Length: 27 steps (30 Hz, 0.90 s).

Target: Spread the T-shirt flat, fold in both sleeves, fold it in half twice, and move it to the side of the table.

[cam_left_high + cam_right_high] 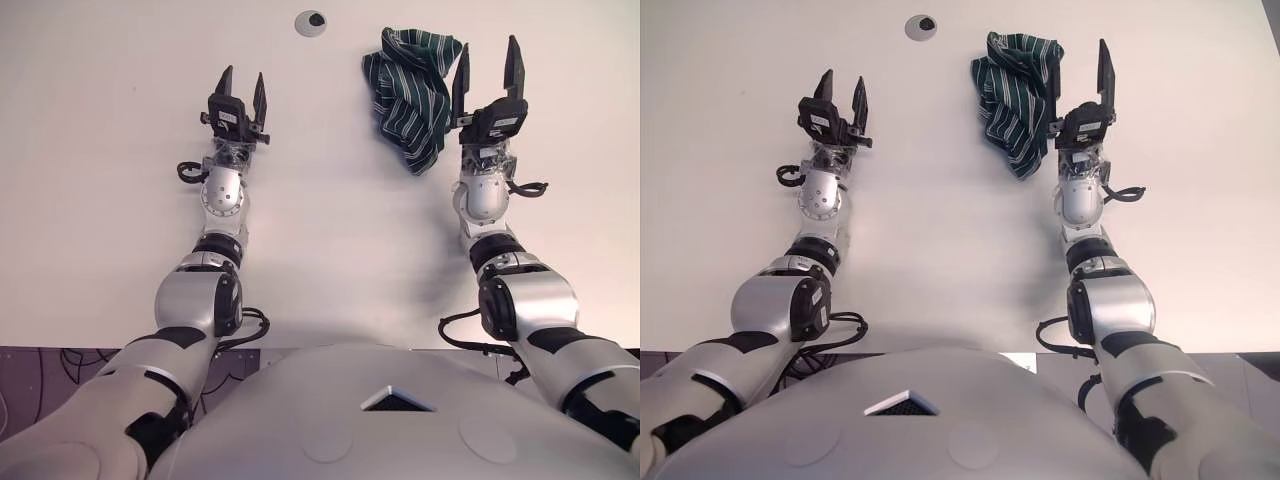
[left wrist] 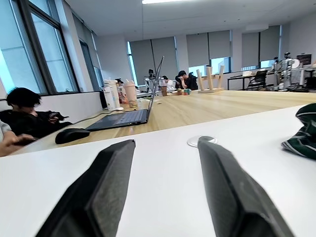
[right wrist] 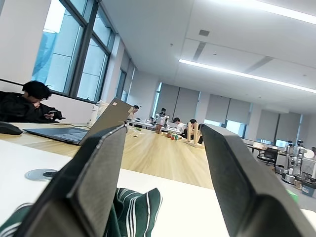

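Note:
The T-shirt (image 1: 413,92), dark green with thin white stripes, lies crumpled in a heap on the white table (image 1: 320,250) at the far right of centre. My right gripper (image 1: 488,68) stands open just to the right of the heap, raised a little, its fingers pointing away from me with nothing between them. In the right wrist view the striped cloth (image 3: 133,212) shows low between the two fingers (image 3: 94,182). My left gripper (image 1: 241,88) is open over bare table well to the left of the shirt, which appears as a green edge (image 2: 302,131) in the left wrist view.
A round grey cable port (image 1: 311,22) is set into the table at the far middle. A wooden table (image 2: 207,106) beyond carries a laptop (image 2: 128,116) and a mouse (image 2: 72,135). Bare white surface spans the near and left parts.

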### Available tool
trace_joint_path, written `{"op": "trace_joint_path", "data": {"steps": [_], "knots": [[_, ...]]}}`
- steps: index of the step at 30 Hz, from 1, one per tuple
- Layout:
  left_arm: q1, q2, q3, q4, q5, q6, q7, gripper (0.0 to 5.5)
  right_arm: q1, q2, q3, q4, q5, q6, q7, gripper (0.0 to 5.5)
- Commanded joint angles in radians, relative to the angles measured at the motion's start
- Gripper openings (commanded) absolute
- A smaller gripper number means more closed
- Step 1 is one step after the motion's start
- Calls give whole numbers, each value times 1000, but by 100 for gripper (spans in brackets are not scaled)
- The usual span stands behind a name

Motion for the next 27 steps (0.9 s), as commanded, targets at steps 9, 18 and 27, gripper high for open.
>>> {"op": "trace_joint_path", "data": {"steps": [9, 18, 27], "knots": [[-10, 3, -20, 41, 52, 10, 80, 229, -8, 36, -43, 15, -6, 51, 51, 275], [-27, -37, -55, 38, 81, 11, 86, 229, 2, -2, -59, -21, -5, 136, 89, 275], [-80, -94, -85, 49, 95, 43, 91, 229, 33, -162, 120, -260, -138, 655, 468, 275]]}}
